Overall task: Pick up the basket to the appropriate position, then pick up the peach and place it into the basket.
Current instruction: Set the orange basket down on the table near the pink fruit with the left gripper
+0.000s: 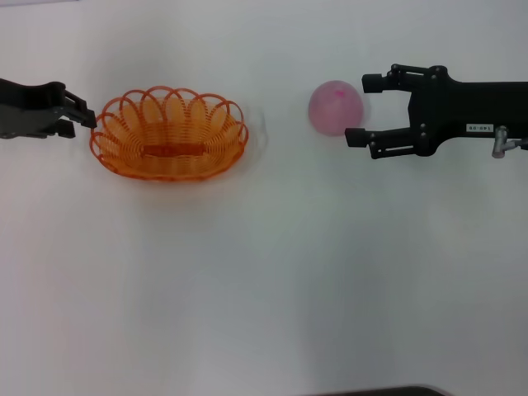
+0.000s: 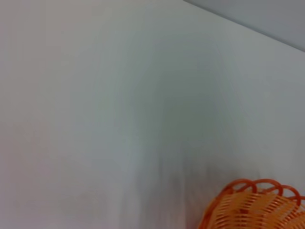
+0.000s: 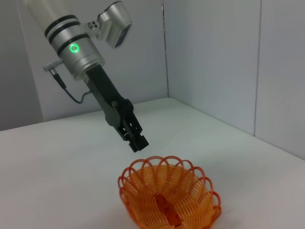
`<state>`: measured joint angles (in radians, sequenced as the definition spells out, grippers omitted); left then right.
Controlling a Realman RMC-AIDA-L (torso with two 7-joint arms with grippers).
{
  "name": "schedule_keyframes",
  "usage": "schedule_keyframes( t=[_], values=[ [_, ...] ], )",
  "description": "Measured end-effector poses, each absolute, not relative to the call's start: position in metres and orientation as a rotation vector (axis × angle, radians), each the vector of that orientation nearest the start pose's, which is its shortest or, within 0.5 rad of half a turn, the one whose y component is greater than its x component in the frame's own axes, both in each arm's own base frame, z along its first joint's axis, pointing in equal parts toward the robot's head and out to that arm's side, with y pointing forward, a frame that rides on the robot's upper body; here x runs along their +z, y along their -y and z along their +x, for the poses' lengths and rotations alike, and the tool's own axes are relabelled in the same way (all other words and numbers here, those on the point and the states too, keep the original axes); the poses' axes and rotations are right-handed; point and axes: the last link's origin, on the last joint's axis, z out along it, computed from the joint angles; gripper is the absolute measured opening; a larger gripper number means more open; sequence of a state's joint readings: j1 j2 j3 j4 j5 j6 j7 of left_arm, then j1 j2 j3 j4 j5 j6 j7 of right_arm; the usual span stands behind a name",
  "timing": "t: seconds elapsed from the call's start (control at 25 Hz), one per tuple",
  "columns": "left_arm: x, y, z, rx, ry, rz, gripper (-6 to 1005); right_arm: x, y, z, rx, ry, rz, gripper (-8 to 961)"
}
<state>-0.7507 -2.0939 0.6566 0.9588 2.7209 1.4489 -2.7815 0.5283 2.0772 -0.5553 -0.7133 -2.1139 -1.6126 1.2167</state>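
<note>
Here the right gripper [image 1: 358, 107] stood spread beside the peach [image 1: 336, 107], centre right; it should straddle the fruit's middle before pinching. Left gripper [image 1: 86, 124] at the basket [image 1: 169, 134] rim, nearly closed.

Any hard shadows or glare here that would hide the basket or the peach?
Head view: even light, no glare; faint soft shadow beside the basket, peach plainly lit at the open right hand. Left wrist view: dim shadow band on the table near the basket. Right wrist view: left hand reads dark, green light glowing on its arm.
</note>
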Motion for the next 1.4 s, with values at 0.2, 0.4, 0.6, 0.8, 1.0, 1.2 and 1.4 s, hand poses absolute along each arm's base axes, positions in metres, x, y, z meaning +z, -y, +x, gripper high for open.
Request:
schedule_keyframes(
  t=[0.2, 0.4, 0.6, 0.8, 1.0, 1.2, 1.4],
  values=[
    [0.041, -0.393, -0.255, -0.042, 1.841, -1.992, 377, 0.018, -0.329, 0.273, 0.607, -0.391, -2.712, 924],
    [0.042, -0.393, -0.255, -0.040, 1.834, -1.997, 529, 0.017, -0.330, 0.272, 0.605, -0.388, -2.713, 924],
    [0.042, -0.393, -0.254, -0.038, 1.819, -2.009, 656, 0.017, -0.331, 0.272, 0.597, -0.387, -2.706, 925],
    [0.043, -0.394, -0.247, -0.052, 1.708, -2.094, 704, 0.016, -0.334, 0.274, 0.581, -0.399, -2.690, 925],
    [0.040, -0.388, -0.235, -0.047, 1.462, -2.331, 705, 0.014, -0.336, 0.276, 0.580, -0.432, -2.669, 924],
    [0.036, -0.377, -0.238, -0.012, 1.163, -2.502, 705, 0.014, -0.337, 0.276, 0.616, -0.478, -2.647, 924],
    [0.038, -0.364, -0.245, -0.018, 0.869, -2.650, 703, 0.014, -0.338, 0.272, 0.674, -0.536, -2.631, 925]
  ],
)
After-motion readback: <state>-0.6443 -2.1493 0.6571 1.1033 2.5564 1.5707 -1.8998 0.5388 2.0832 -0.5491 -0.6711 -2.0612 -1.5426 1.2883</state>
